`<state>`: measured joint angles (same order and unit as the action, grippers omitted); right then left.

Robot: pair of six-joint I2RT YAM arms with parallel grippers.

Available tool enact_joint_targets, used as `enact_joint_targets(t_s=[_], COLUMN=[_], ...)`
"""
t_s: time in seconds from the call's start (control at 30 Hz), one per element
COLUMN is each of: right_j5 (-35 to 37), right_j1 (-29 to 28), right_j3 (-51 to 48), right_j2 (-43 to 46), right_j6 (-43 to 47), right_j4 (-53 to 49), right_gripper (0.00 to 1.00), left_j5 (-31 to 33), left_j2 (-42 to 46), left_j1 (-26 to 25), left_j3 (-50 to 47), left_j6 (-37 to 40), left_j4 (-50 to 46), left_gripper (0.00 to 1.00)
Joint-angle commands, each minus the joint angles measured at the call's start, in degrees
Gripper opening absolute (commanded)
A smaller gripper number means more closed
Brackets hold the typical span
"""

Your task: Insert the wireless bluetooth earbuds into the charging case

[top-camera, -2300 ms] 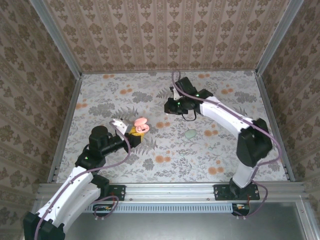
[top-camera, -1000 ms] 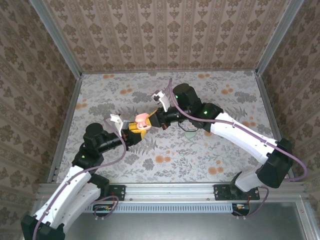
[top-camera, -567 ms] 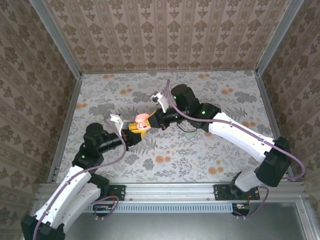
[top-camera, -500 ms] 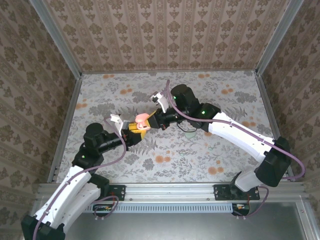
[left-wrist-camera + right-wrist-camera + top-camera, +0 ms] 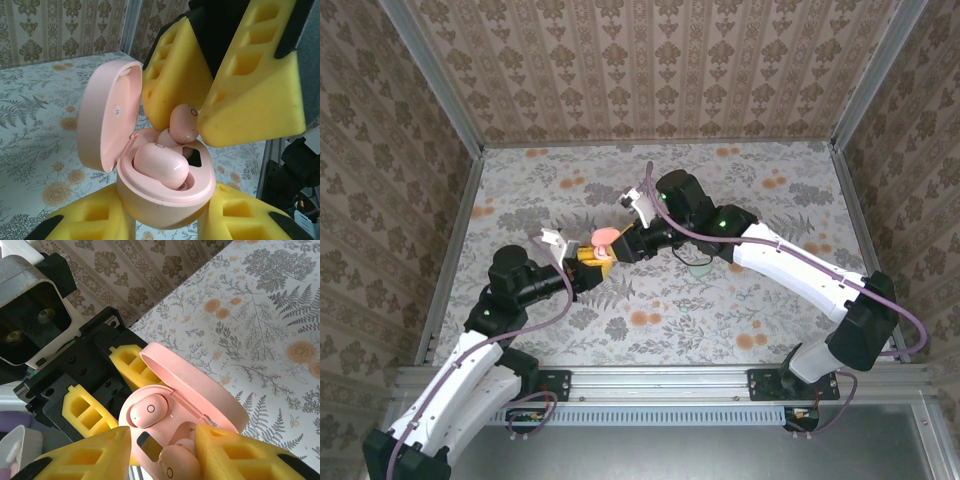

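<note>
Pink, glossy plastic is what is handled here: the charging case point(image 5: 165, 197), lid hinged open, is clamped low on its body by the left gripper point(image 5: 582, 262), with one earbud point(image 5: 160, 165) already seated inside. The second earbud point(image 5: 182, 122) is seen at the mouth of the empty socket, between the yellow foam pads point(image 5: 250, 100) of the right gripper point(image 5: 162, 442), whose jaws stand parted slightly wider than it. Both pieces are judged light, rigid and slippery, so the bud is best taken gently across its rounded flanks, and the case by its base, clear of the lid.

Above the case point(image 5: 165, 197), the raised lid point(image 5: 107, 117) and right gripper point(image 5: 186, 121) block access.
</note>
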<state>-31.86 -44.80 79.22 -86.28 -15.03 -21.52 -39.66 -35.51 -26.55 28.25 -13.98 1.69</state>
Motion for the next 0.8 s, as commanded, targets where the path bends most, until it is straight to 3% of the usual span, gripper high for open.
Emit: enact_joint_targets(t_s=[0.0, 0.77], right_j5=[2.8, 11.19], right_j1=[-0.19, -3.44], right_j3=[1.92, 14.1], right_j2=[-1.39, -9.04], right_j6=[-0.92, -0.27], right_j4=[-4.39, -15.71], right_gripper=[0.41, 0.39], left_j5=[-1.3, -2.18], left_j2=[0.79, 0.09], left_j1=[0.09, 0.13], left_j3=[1.72, -0.47], left_j6=[-0.35, -1.57], left_j4=[3.32, 5.43], left_gripper=[0.0, 0.0])
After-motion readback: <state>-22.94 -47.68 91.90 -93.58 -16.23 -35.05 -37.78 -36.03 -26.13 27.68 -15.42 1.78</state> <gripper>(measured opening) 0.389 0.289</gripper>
